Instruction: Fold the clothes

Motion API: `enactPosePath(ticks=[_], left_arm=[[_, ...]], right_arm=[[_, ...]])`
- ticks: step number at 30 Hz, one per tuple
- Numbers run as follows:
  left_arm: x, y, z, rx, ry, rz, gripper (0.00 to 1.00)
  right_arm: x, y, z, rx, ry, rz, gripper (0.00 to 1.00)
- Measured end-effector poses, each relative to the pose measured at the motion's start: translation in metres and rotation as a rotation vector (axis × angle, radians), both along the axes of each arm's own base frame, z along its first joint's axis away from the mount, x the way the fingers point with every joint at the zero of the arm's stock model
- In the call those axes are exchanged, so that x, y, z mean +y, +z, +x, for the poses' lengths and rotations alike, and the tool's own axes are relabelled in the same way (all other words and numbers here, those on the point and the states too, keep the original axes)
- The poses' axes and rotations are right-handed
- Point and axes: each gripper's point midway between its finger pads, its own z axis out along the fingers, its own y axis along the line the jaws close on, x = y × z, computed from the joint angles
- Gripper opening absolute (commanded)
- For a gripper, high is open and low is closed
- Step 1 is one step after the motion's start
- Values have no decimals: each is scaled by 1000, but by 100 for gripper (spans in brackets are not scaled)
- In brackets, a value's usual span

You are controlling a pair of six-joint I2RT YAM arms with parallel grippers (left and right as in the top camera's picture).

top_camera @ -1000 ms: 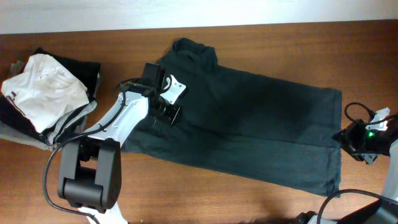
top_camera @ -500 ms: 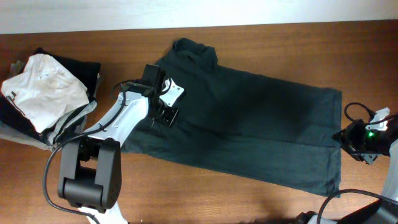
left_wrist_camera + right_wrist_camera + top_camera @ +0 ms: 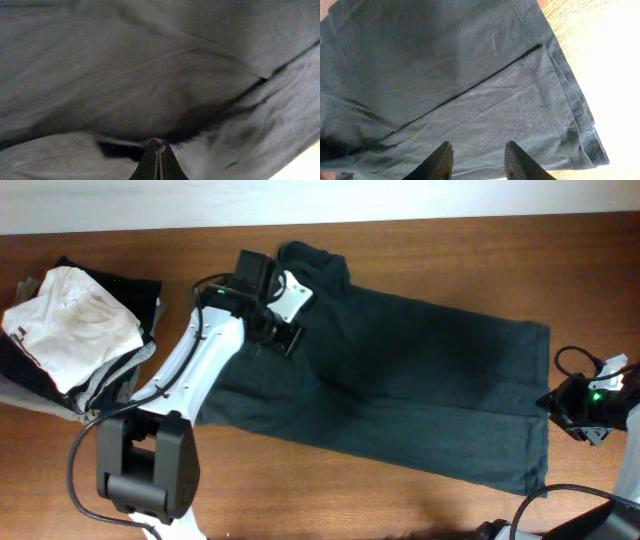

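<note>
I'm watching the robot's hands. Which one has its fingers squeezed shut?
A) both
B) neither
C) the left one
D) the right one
C: the left gripper is pinched shut on the shirt, while the right gripper has its fingers apart.

We've got the dark charcoal shirt [image 3: 400, 380] stretched across the wooden table [image 3: 300, 490], plain side up, and it slants from upper left down to lower right. One layer laps over another along a long straight edge. The hemmed end lies flat at the right, while the collar end at upper left is bunched and rumpled.
</note>
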Motion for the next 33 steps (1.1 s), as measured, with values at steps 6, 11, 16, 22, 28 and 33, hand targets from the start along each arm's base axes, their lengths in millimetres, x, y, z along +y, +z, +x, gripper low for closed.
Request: enactPosePath(ticks=[6, 11, 16, 22, 28, 33], left_arm=[[-35, 0, -20, 3, -89, 1, 1], [-50, -11, -31, 23, -134, 22, 23], [-49, -26, -35, 59, -136, 48, 13], [-51, -28, -37, 54, -144, 71, 40], [-10, -35, -18, 15, -16, 242, 55], [32, -12, 25, -26, 135, 207, 58]], right_arm=[[-2, -1, -1, 9, -2, -11, 38], [-2, -1, -2, 11, -2, -13, 38], [-2, -1, -2, 12, -3, -13, 38], [-2, -1, -2, 13, -3, -12, 38], [-2, -1, -2, 14, -3, -11, 41], [-2, -1, -2, 14, -2, -11, 42]])
